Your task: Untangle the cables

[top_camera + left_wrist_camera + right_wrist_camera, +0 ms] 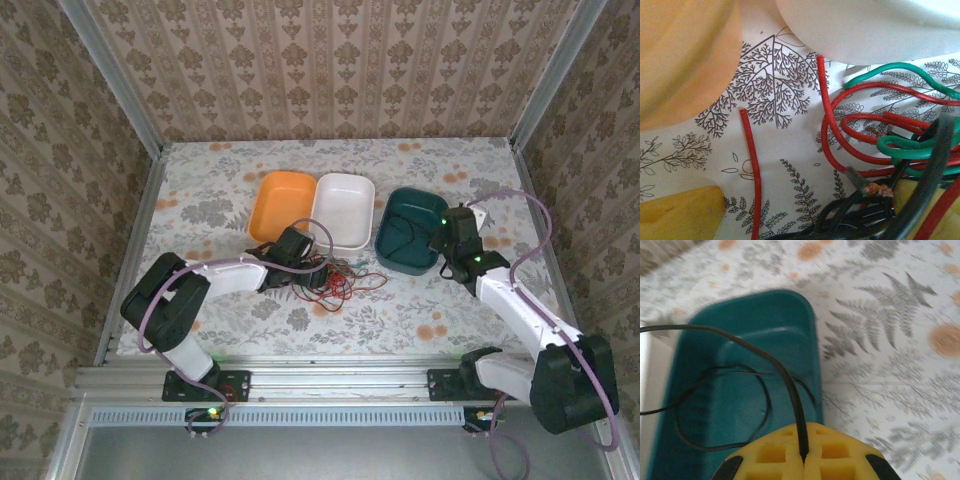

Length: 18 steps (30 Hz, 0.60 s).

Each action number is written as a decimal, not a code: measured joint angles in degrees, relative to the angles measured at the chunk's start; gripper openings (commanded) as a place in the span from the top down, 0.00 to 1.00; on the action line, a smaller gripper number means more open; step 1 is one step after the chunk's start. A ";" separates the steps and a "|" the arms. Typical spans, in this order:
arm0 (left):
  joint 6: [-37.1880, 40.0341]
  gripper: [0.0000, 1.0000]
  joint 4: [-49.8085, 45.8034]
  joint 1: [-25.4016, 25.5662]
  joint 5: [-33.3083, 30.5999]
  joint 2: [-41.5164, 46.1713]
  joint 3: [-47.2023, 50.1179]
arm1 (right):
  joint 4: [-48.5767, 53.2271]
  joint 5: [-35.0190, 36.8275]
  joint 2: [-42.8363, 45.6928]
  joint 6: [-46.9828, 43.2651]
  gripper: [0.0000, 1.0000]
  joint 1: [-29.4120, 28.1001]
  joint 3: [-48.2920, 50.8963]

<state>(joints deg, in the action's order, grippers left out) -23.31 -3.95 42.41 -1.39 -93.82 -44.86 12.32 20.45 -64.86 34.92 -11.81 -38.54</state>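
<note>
Right gripper point(804, 459), clamped on a black cable point(795, 405), sits bottom centre; the cable trails upper left across the teal bin point(765, 305).

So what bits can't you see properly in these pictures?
- Top view: the tangled cables are too small to tell which crosses which; the left end effector covers some.
- Left wrist view: the red cable is cut off by the bottom edge; the black cables are blurred.
- Right wrist view: the black cable held by the right end effector leaves by the left edge; its end is unseen.
</note>
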 measured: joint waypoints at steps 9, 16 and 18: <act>0.00 0.10 -0.39 0.00 0.00 -0.22 -0.31 | 10.25 10.19 -1.77 1.53 1.00 -1.97 -1.92; 0.02 0.10 -0.74 0.02 -0.15 -0.57 -0.68 | 8.46 9.33 -6.62 -7.13 1.00 -5.07 -4.39; 0.02 0.10 -0.76 0.07 -0.20 -0.57 -0.68 | 7.87 8.02 -9.86 -9.66 1.00 -5.68 -6.40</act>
<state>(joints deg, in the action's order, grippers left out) -23.29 -4.71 42.48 -1.58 -94.39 -45.54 20.18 28.47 -74.72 25.26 -17.50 -44.95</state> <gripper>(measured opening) 0.901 0.068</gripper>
